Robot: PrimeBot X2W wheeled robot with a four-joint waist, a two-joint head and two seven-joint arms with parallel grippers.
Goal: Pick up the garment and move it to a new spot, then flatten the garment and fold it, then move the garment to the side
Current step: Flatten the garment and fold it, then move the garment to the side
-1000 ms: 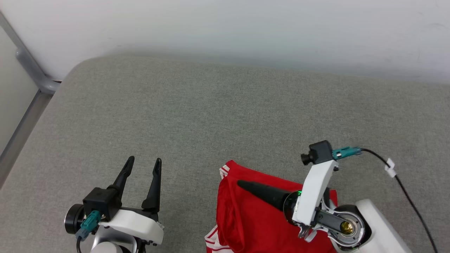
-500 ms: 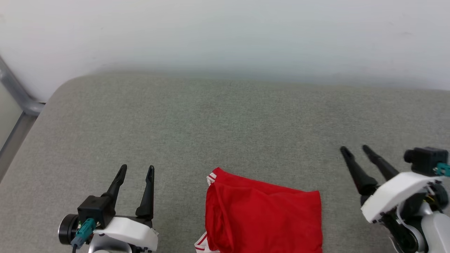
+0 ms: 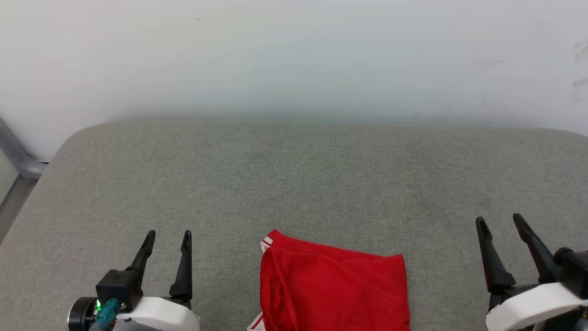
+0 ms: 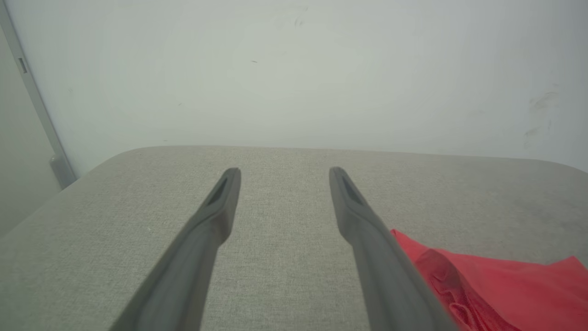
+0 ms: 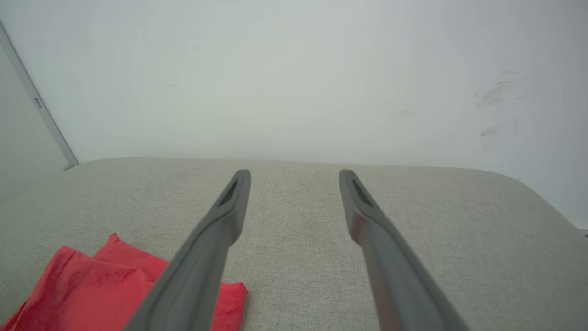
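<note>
- The garment (image 3: 333,289) lay at the near edge of the desk (image 3: 294,174), about midway along that edge, and the head view's lower border cut it off.
- It was plain red cloth, gathered into a compact, roughly rectangular bundle of more than one layer.
- The bundle's far edge ran nearly straight and sloped slightly toward the desk's near-right side.
- Long fold ridges ran down the side of the bundle that faced the desk's left end.
- Red-and-white striped trim (image 3: 265,242) showed at the bundle's far-left corner. A second strip of it showed low on the same side.
- The cloth lay flat on the desk, with nothing touching it.
- The left gripper (image 3: 169,234) was over the desk's near-left part, with its fingers pointing toward the desk's far edge.
- Its two fingers were spread wide with nothing between them. In the left wrist view only grey desk cover showed in the gap.
- The left gripper was clear of the garment, with a strip of bare desk between them.
- The right gripper (image 3: 498,219) was over the desk's near-right part, with its fingers also pointing toward the far edge and leaning slightly toward the desk's left end.
- Its fingers were likewise spread wide and empty, and bare desk separated it from the garment.
- The desk was covered in grey woven fabric and had rounded far corners. It stood against a pale wall (image 3: 294,59).
- A grey metal frame (image 3: 18,161) stood just off the desk's far-left corner.
</note>
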